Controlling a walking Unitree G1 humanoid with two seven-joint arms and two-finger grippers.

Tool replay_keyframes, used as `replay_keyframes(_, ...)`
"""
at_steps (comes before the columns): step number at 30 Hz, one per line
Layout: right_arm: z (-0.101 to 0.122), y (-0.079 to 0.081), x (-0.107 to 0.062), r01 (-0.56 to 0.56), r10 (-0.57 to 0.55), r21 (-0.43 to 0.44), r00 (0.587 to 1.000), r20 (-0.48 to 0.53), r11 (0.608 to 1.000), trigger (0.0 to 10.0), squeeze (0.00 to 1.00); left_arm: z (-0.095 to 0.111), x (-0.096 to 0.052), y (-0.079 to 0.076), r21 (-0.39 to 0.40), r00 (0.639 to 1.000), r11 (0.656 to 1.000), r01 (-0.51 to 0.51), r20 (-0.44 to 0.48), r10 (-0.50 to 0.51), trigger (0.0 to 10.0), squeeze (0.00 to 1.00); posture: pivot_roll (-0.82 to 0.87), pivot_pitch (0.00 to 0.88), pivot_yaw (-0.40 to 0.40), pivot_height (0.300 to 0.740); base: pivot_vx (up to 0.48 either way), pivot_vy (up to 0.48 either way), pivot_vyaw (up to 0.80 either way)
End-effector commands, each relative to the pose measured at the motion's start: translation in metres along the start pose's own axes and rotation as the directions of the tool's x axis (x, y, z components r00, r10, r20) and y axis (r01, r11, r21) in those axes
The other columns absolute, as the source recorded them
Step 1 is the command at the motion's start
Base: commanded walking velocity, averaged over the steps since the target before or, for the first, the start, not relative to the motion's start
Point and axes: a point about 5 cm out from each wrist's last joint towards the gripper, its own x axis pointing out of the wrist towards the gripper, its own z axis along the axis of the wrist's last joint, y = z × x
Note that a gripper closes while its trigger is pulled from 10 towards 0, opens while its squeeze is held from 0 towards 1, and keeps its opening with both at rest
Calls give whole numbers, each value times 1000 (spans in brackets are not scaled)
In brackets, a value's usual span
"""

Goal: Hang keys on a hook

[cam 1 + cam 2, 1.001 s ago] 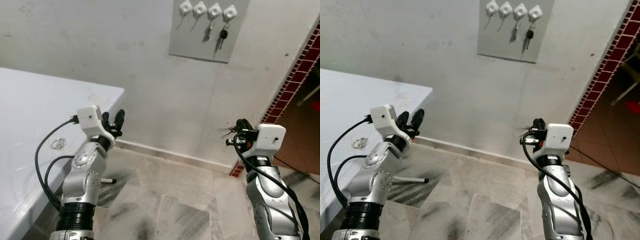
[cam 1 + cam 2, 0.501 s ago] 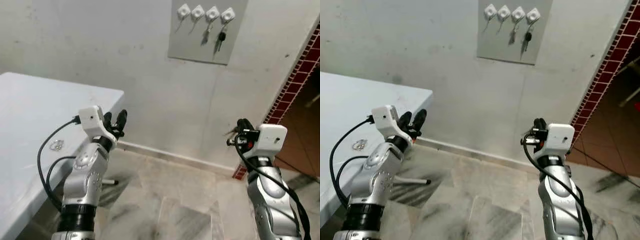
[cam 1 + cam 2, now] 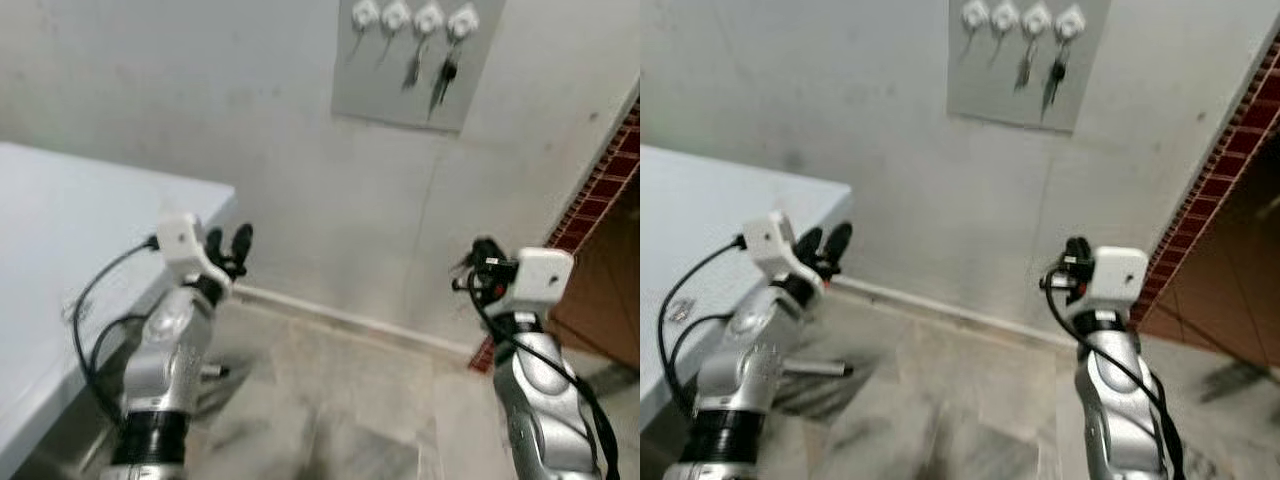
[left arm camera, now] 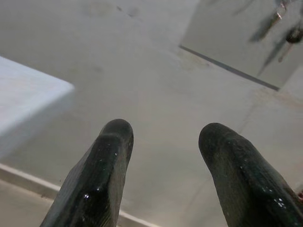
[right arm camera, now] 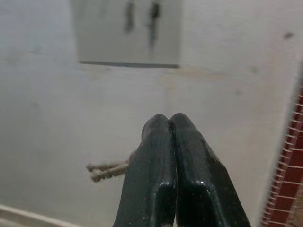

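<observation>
Keys (image 5: 108, 171) are pinched in the right claw (image 5: 169, 124), whose fingers are pressed tight together, and the bunch sticks out sideways from between them with the blades lying roughly level, not hanging down. From the head view the same claw (image 3: 484, 252) sits low and out to the right, with the wall straight ahead of it.

What the next move really turns on is that the hooks are up as well as forward. The grey board (image 3: 400, 90) is mounted high on the wall, well above both claws and a bit left of the right one. It carries four white hooks (image 3: 363, 14) in a row. The two on the right already have keys on them, and the two on the left look free, though the frame is blurry enough that I wouldn't swear to it. So the right arm needs a big lift and a slight swing left, and the key ring probably has to be turned so it can slip over a hook.

Left claw (image 3: 228, 245) is spread wide with nothing in it, hovering just past the corner of the counter (image 3: 60, 230). It's about as far below the board as the right one, so no advantage there.
</observation>
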Motion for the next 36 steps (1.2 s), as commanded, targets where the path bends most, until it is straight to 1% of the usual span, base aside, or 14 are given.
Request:
replay_keyframes(1,4,-5,-2,17,-17,-3,1000,13,1000,10000,0,-1,1,-7,-8,1000,1000,15,-9,-15,10000,0,23,75,-9,740,315,0,0)
replay_keyframes(5,4,-4,-2,15,-15,-2,1000,12,1000,10000,0,-1,0,-6,-12,1000,1000,13,-10,-13,10000,0,25,75,-10,740,291,0,0)
replay_keyframes(7,3,-4,-2,13,-13,-1,1000,11,1000,10000,0,-2,0,-6,-29,1000,1000,7,-14,-7,10000,0,26,74,-11,740,261,0,0)
replay_keyframes(9,3,-3,-2,11,-11,0,1000,10,1000,10000,0,-3,-1,-5,-24,1000,1000,6,-16,-7,10000,0,26,73,-11,740,0,287,0)
replay_keyframes(12,3,-3,-2,8,-8,1,1000,10,1000,10000,0,-3,-1,-5,-28,1000,1000,7,-17,-7,10000,0,26,71,-11,740,0,340,0)
replay_keyframes(13,3,-3,-3,8,-8,1,1000,9,1000,10000,0,-3,-1,-6,-39,1000,999,6,-15,-6,10000,0,26,72,-11,740,0,375,0)
replay_keyframes(16,4,-3,-3,6,-6,3,1000,9,1000,10000,0,-2,-1,-6,-29,1000,999,12,-14,-13,10000,0,27,71,-12,740,0,410,0)
replay_keyframes(19,4,-2,-3,6,-6,3,1000,9,1000,10000,0,-2,-1,-6,-46,1000,999,13,-14,-13,10000,0,26,72,-12,740,0,430,0)
replay_keyframes(27,4,-3,-4,9,-9,3,1000,5,1000,10000,0,-2,-2,-8,-14,999,1000,28,-15,-29,10000,0,24,78,-12,740,0,465,0)
replay_keyframes(32,3,-3,-5,10,-11,2,1000,2,1000,10000,0,-4,-2,-9,5,999,999,32,-26,-32,10000,0,22,83,-10,740,301,364,0)
replay_keyframes(36,3,-4,-6,12,-12,2,1000,-1,1000,10000,0,-4,-2,-8,4,999,1000,30,-31,-30,10000,0,21,88,-10,740,382,274,0)
